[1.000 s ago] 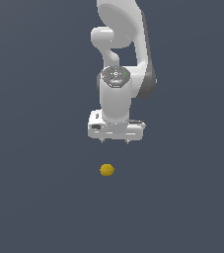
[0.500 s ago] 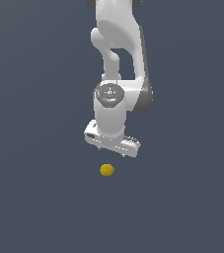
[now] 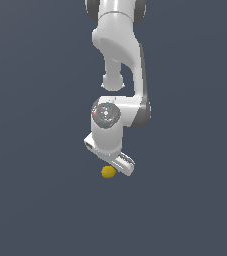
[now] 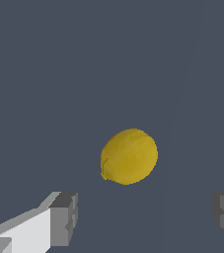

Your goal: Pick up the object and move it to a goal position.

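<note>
Small yellow lemon-shaped object (image 4: 129, 156) is showing a matt, faintly dimpled skin with no sharp highlights. White smooth-shelled robot arm (image 3: 119, 50) is reading as glossy moulded plastic, catching soft sheen on its curves. Grey gripper fingertips (image 4: 64, 219) are appearing dull, with ridged faces. Dark blue-grey floor (image 3: 30, 150) is looking flat, uniform and matt.

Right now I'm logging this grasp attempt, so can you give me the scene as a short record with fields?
object: lemon, yellow, roundish
object place: on the plain dark floor, not lifted
gripper: open, fingers apart with a wide gap
gripper relative to lemon: low over it, not touching; the wrist view shows the lemon ahead of the gap, not yet between the fingers
arm: white, reaching down from above
grasp: not yet made
</note>
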